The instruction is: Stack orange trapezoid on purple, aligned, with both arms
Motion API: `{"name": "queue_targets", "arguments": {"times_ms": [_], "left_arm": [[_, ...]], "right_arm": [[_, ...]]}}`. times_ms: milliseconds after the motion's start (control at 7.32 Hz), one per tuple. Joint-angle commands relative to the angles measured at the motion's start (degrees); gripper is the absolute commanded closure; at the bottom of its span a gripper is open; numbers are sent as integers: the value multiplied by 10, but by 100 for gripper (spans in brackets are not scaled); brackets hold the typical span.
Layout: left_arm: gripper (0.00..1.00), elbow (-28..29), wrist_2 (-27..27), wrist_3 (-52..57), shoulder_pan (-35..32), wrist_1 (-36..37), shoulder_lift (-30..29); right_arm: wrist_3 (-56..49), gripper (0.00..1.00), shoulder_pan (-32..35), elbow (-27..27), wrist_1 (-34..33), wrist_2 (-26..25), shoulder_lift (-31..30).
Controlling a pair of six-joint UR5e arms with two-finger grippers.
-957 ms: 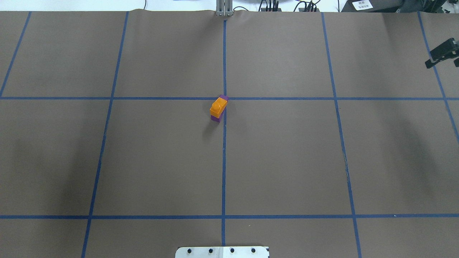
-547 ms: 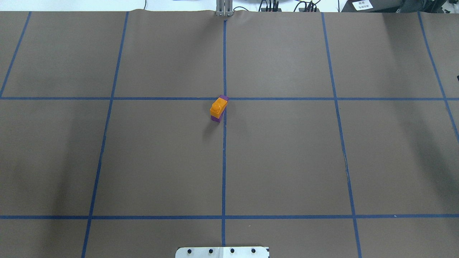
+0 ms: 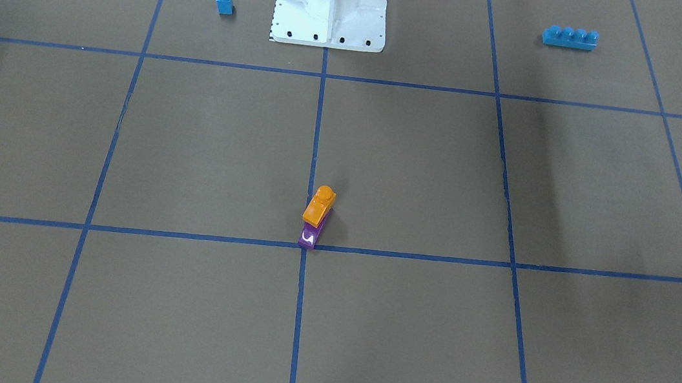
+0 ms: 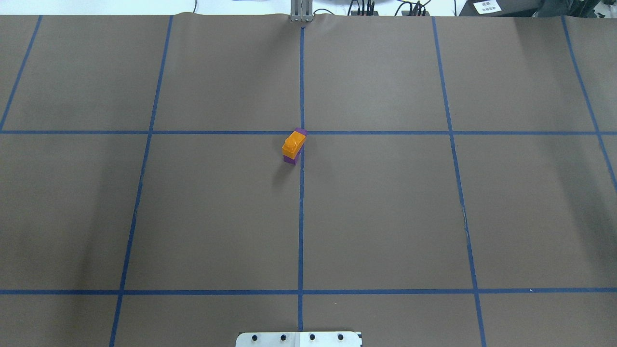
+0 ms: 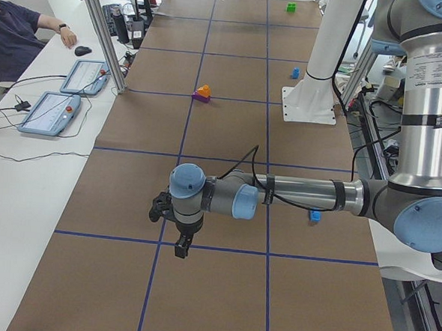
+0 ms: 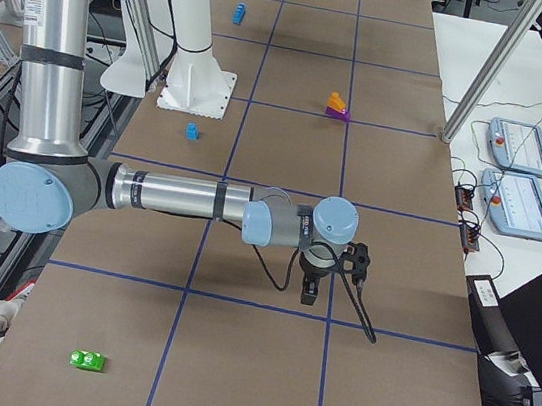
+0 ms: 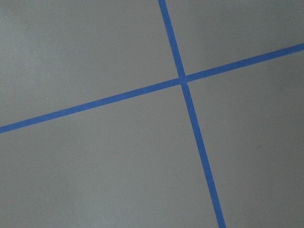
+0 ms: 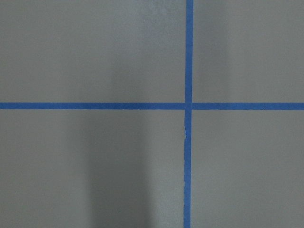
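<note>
The orange trapezoid (image 4: pixel 294 143) sits on top of the purple brick (image 4: pixel 290 159) at the table's centre, by the crossing of the blue tape lines. In the front view the orange brick (image 3: pixel 320 205) covers the purple brick's (image 3: pixel 309 237) far end and its near sloped end shows. Both arms are far from the stack. My left gripper (image 5: pixel 179 242) shows only in the exterior left view, well above the table. My right gripper (image 6: pixel 310 292) shows in the exterior right view and at the top edge of the exterior left view. I cannot tell whether either is open or shut. Both wrist views show only bare table and tape.
A small blue single-stud brick (image 3: pixel 224 0) and a long blue four-stud brick (image 3: pixel 569 37) stand near the white robot base (image 3: pixel 329 21). A green brick (image 6: pixel 86 360) lies at the table's right end. An operator (image 5: pixel 19 29) and control tablets (image 5: pixel 50 114) are beside the table.
The right gripper, seen at the overhead view's right edge one second ago, has moved out of that view to the right. The stacked bricks have not moved.
</note>
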Motion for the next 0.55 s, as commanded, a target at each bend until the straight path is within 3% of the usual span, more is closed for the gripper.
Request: {"name": "queue_targets", "arguments": {"times_ms": [0,410], "left_arm": [[0,-28,-2,-4,0,39,8],[0,-26,-2,-4,1,39,7]], "right_arm": [[-1,0,2,1,0,-1,-9],[-55,0,11,8,7,-32,-15]]}}
